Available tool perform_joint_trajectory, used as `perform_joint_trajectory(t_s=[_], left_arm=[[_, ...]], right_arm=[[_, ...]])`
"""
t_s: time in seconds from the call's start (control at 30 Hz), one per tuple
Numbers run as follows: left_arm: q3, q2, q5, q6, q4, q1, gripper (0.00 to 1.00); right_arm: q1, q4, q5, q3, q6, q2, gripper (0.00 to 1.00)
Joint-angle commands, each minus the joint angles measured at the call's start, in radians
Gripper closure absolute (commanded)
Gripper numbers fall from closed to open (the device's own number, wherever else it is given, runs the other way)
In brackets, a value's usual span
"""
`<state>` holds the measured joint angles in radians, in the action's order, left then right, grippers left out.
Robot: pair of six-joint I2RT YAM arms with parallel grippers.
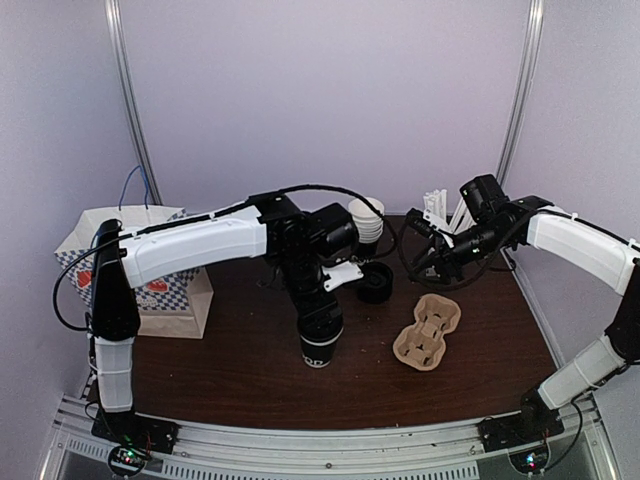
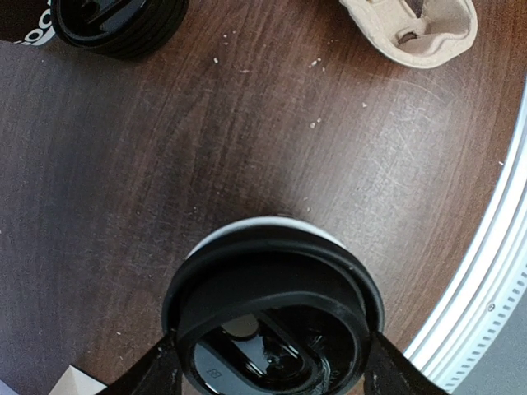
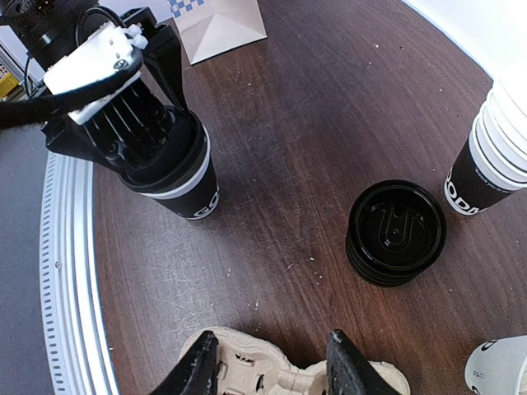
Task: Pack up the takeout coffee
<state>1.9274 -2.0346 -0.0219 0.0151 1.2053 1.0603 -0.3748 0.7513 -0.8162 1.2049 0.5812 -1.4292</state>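
Observation:
The takeout coffee, a black paper cup (image 1: 320, 350) with white print, stands on the dark wood table near the front middle and also shows in the right wrist view (image 3: 188, 196). Its black sip lid (image 2: 272, 280) sits on top with a white strip of the cup's rim showing beneath it. My left gripper (image 2: 276, 366) points down over the cup, its fingers closed against both sides of the lid. My right gripper (image 3: 272, 369) is open and empty, hovering above the brown pulp cup carrier (image 3: 247, 366), which lies right of the cup (image 1: 428, 330).
A short stack of bare black lids (image 1: 376, 282) sits behind the cup. A stack of paper cups (image 1: 366, 222) and a white cup of straws (image 1: 440, 210) stand at the back. A checkered paper bag (image 1: 150, 280) stands at the left. The table's metal rail (image 2: 486, 271) runs close by.

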Motion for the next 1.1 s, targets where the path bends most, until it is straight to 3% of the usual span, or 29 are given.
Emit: perform_joint_trajectory(t_s=[0.0,0.7,1.07], left_arm=[[0.031,-0.022,0.007,-0.04,-0.001,-0.003,0.31],[-0.017,-0.039,0.054,-0.078,0.006,-0.001,0.3],[-0.117,-0.053,-0.027,-0.08,-0.069,-0.014,0.3]], right_arm=[[0.001,0.0,-0.024,-0.005,0.012,-0.008,0.55],[0.001,0.007,-0.021,-0.005,0.019,-0.02,0.54],[-0.001,0.009,-0.024,-0.005,0.017,-0.016,0.54]])
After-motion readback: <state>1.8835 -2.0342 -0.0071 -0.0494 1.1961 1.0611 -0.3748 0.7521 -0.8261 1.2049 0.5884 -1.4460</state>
